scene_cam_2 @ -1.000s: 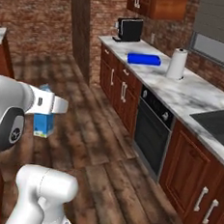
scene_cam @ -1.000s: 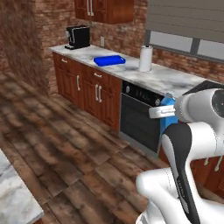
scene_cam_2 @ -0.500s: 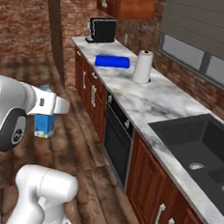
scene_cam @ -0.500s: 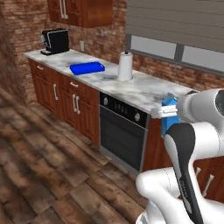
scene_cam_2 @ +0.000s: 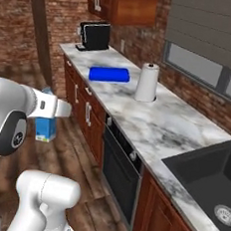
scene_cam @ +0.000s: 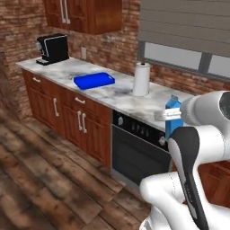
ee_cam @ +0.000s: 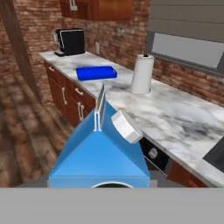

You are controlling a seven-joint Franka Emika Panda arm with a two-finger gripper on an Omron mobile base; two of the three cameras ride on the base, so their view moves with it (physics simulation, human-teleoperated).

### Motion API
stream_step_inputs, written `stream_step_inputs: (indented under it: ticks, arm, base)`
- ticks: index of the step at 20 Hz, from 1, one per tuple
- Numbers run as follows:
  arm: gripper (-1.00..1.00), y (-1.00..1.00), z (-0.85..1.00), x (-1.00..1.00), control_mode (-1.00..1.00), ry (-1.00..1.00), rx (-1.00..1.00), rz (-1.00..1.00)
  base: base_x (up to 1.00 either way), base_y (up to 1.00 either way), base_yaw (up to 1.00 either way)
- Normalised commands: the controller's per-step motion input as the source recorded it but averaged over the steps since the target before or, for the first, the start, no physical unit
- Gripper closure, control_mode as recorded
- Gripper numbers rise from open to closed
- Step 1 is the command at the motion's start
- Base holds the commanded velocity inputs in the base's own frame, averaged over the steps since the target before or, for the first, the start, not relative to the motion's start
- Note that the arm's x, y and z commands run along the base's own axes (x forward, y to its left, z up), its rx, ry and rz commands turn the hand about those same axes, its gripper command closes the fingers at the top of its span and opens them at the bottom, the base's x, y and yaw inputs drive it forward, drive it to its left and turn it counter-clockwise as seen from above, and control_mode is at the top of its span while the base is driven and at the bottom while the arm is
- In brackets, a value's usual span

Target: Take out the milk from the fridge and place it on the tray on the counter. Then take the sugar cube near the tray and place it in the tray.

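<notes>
Hand pinches the milk, carton upright in mid-air over the wood floor, well apart from the counter. In the hand view the milk's gabled top sits right below the camera. Tray lies flat on the counter, left of the paper-towel roll, which stands upright near it. Coffee machine at the counter's far end. Oven under the counter below the roll. Black sink set in the counter, nearer the base. Sugar cube too small to tell.
</notes>
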Motion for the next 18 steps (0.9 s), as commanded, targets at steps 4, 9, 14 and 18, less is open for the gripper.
stream_step_inputs:
  ticks: [4, 9, 14, 18]
  arm:
    - [1.0, 0.0, 0.0, 0.0, 1.0, 0.0, 0.0, 0.0]
    - [1.0, 0.0, 0.0, 0.0, 1.0, 0.0, 0.0, 0.0]
    - [1.0, 0.0, 0.0, 0.0, 1.0, 0.0, 0.0, 0.0]
    - [1.0, 0.0, 0.0, 0.0, 1.0, 0.0, 0.0, 0.0]
  base:
    - [0.92, 1.0, -0.27]
    - [0.9, 1.0, -0.34]
    - [0.55, 1.0, -0.47]
    - [0.29, 1.0, -0.39]
